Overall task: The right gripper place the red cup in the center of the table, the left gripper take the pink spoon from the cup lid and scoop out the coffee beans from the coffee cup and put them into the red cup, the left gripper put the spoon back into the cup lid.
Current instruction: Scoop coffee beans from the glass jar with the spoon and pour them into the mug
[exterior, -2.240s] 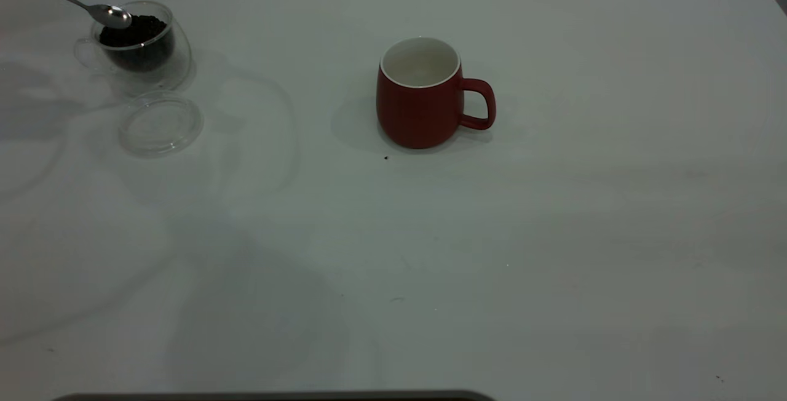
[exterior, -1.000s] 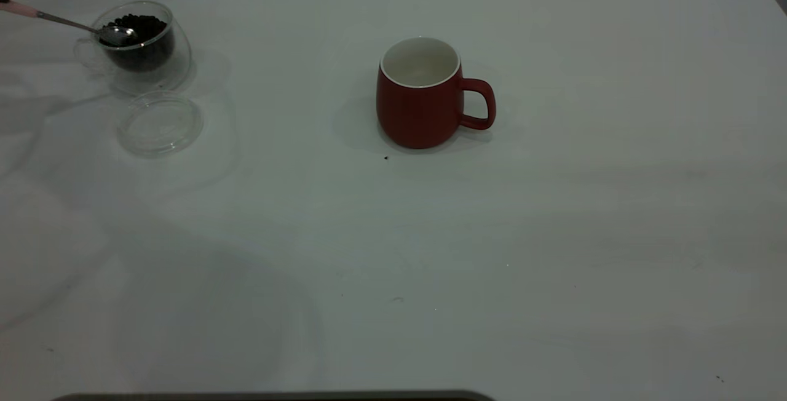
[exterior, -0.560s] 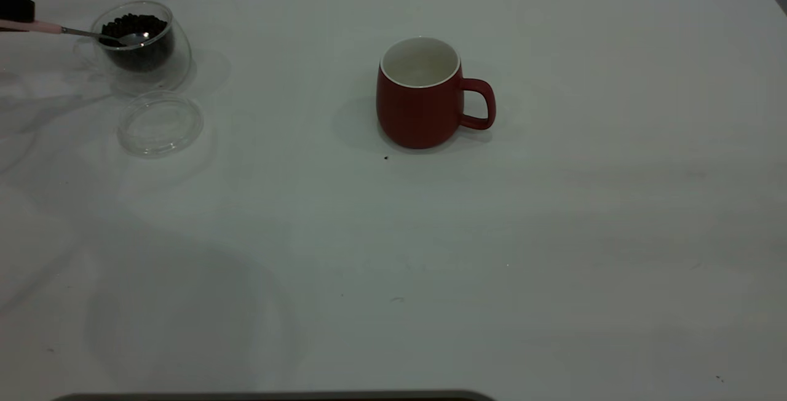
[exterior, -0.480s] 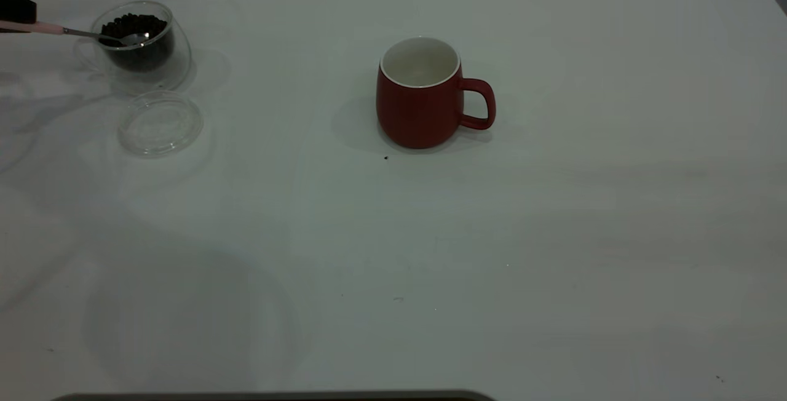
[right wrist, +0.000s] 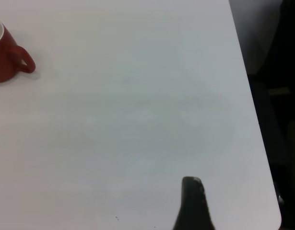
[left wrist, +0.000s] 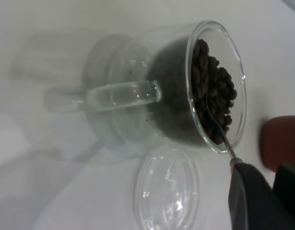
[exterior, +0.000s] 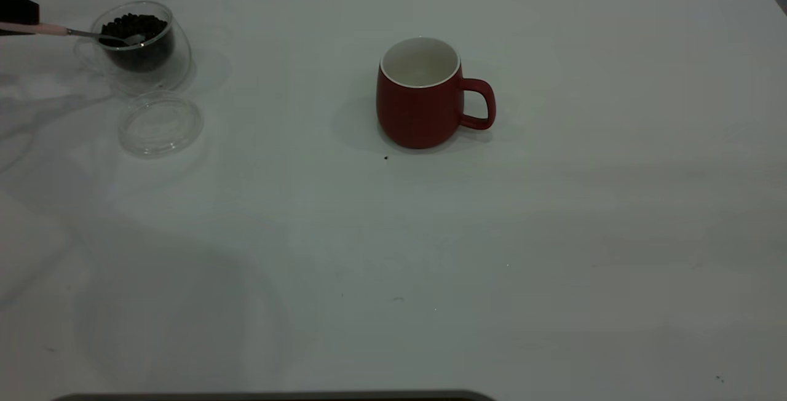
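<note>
The left hand (exterior: 17,10) is a matte black piece with a wedge shape and flat, plain faces. From the left wrist its fingers (left wrist: 250,199) look dark grey and smooth. The right hand shows only one black finger (right wrist: 193,203), narrow, with a rounded tip.

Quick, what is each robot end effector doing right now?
Left end effector: closed on the pink spoon.
Right end effector: cannot be told.

Colours on the white table (exterior: 553,235)

The red cup (exterior: 420,112) is dark red, white inside. The coffee beans (exterior: 132,23) are dark brown in the clear coffee cup (exterior: 140,44). The pink spoon (exterior: 52,29) has a pale pink handle.
</note>
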Tool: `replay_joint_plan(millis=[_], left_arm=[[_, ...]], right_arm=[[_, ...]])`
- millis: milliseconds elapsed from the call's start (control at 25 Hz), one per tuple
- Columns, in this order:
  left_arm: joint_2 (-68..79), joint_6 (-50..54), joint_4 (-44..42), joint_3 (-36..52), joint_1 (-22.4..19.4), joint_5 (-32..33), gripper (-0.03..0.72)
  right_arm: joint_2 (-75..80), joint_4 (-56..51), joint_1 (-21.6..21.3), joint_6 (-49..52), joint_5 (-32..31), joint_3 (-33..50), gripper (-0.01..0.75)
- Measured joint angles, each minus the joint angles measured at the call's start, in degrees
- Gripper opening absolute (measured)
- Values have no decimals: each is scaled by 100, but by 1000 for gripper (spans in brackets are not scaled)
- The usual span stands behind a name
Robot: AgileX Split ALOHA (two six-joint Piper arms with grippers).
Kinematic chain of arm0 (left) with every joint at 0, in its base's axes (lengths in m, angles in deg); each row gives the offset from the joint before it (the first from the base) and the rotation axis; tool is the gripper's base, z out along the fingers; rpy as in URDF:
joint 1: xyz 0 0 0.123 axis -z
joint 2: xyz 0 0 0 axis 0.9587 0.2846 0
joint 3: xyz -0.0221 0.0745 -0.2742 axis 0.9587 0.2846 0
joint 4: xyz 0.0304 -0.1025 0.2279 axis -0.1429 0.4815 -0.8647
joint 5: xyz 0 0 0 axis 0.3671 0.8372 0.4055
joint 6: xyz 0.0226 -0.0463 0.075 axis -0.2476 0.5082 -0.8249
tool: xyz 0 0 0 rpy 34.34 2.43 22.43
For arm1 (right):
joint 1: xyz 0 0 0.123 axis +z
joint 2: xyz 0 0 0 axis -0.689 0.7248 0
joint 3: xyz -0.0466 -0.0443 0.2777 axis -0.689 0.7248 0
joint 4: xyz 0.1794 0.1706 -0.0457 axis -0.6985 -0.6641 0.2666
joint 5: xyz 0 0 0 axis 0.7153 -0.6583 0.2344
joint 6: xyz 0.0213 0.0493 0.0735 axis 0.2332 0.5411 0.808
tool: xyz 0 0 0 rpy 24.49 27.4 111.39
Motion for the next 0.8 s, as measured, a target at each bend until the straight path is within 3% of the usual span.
replay_joint_plan(millis=[800], left_arm=[[277, -99, 652, 0, -411, 340, 119]], right_arm=[[0, 0, 0, 0, 0, 0, 591]])
